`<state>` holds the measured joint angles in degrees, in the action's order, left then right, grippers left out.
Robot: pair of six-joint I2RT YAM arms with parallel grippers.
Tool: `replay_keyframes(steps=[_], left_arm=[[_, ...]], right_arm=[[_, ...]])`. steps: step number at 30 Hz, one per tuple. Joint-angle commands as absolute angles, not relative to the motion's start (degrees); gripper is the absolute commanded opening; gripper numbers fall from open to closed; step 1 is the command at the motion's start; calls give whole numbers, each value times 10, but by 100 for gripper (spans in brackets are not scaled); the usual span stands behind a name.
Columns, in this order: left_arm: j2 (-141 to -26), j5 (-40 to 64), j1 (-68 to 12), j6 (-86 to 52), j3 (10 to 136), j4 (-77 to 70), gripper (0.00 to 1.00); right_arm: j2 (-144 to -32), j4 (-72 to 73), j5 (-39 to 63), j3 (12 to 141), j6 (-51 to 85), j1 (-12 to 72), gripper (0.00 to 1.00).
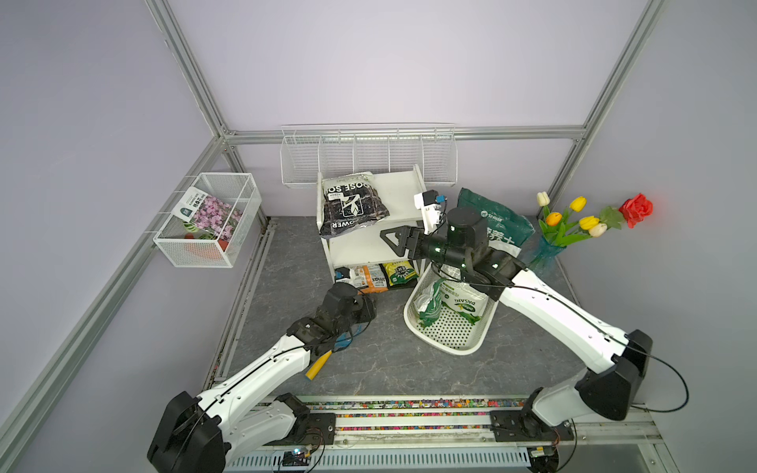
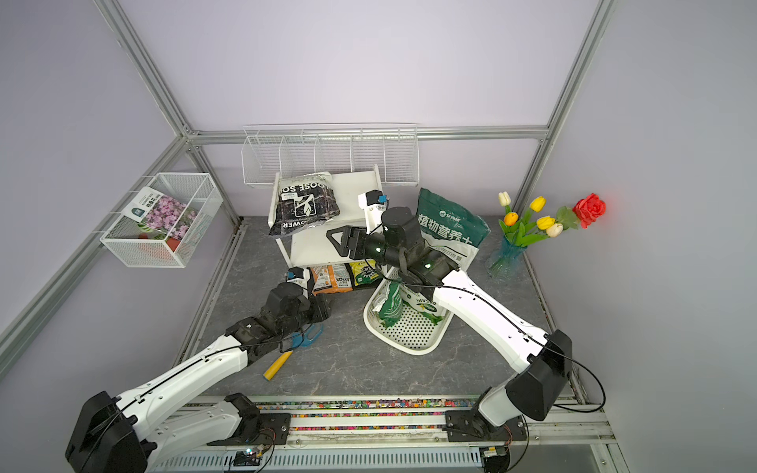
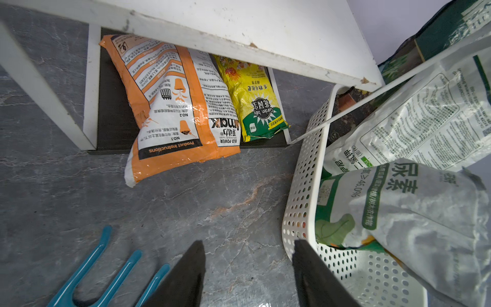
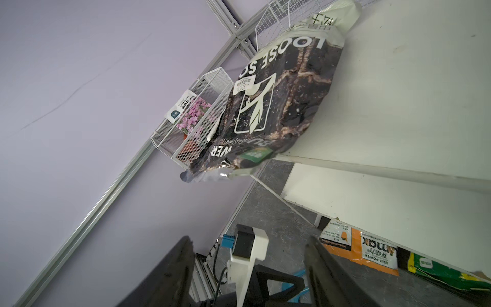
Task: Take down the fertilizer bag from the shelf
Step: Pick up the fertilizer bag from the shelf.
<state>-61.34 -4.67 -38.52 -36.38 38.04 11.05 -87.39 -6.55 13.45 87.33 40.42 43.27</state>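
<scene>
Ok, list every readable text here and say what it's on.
"LOOSE SO": black bag on the shelf top
"BUD POWER", "Product instructions": orange bag
"Garden baby": yellow bag
"尿素", "46.0%": white-green bag in the basket
"DASANI": white bag beside it
"植物营养土": green bag
Fine print elsewhere: too small to read

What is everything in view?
shelf: 1, white, back centre
black bag: 1, black, shelf top, overhanging front
orange bag: 1, orange-white, shelf bottom
yellow bag: 1, yellow-green, beside orange bag
wire basket: 1, white, hung behind shelf
mesh basket: 1, white, hung at side, holds packet
perforated basket: 1, white, tilted by shelf, holds bags
green bag: 1, dark green, behind right arm
vase: 1, bluish, corner, with flowers
rake: 1, blue, yellow handle, under left arm
left gripper: open, near orange bag
right gripper: open, by middle tier
</scene>
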Motion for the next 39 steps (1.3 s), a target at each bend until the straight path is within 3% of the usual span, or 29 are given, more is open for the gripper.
replay_keyframes(steps=[1, 23, 27, 36, 39], left_arm=[[-600, -57, -383, -360, 371, 117, 57], [-566, -78, -383, -355, 345, 118, 58], [-558, -84, -383, -354, 340, 120, 58], [-545, -93, -382, -352, 329, 117, 58], [-543, -92, -382, -352, 330, 118, 58]], right_arm=[[-891, -1, 108, 886, 432, 439, 69], [-1016, 106, 51, 962, 515, 447, 64], [-1016, 119, 43, 956, 515, 447, 53], [-994, 149, 53, 935, 498, 446, 0], [-984, 152, 58, 931, 493, 443, 0]])
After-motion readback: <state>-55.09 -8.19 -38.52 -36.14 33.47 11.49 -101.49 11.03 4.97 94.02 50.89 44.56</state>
